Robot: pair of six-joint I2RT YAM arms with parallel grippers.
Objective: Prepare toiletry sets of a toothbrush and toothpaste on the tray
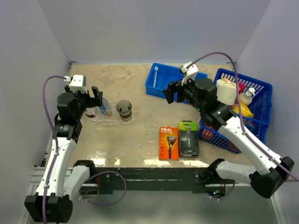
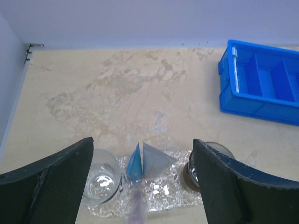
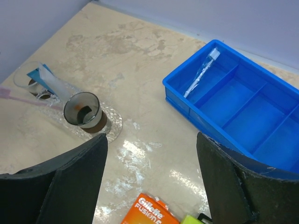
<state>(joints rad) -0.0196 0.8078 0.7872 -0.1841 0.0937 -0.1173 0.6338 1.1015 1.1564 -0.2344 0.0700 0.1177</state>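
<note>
Jaws of the left gripper (image 2: pixel 142 142) gape empty above the clear plastic tray (image 2: pixel 161 193), two round cups (image 2: pixel 103 179) flanking two toothpaste tubes, one blue and one whitish; the right gripper (image 3: pixel 150 136), likewise wide and empty, faces one slim toothbrush (image 3: pixel 200 77) in the blue bin (image 3: pixel 187 105).

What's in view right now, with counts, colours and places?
tray: 1, clear, left of centre
cups: 2, brownish-clear, on tray
toothpaste tubes: 2, blue and whitish, between the cups
blue bin: 1, far centre
wrapped toothbrush: 1, white-blue, in blue bin
razor packs: 2, orange and black-green, near centre
basket: 1, blue lattice, right side, holds bottles
left gripper: 1, black, open above tray
right gripper: 1, black, open near blue bin
</note>
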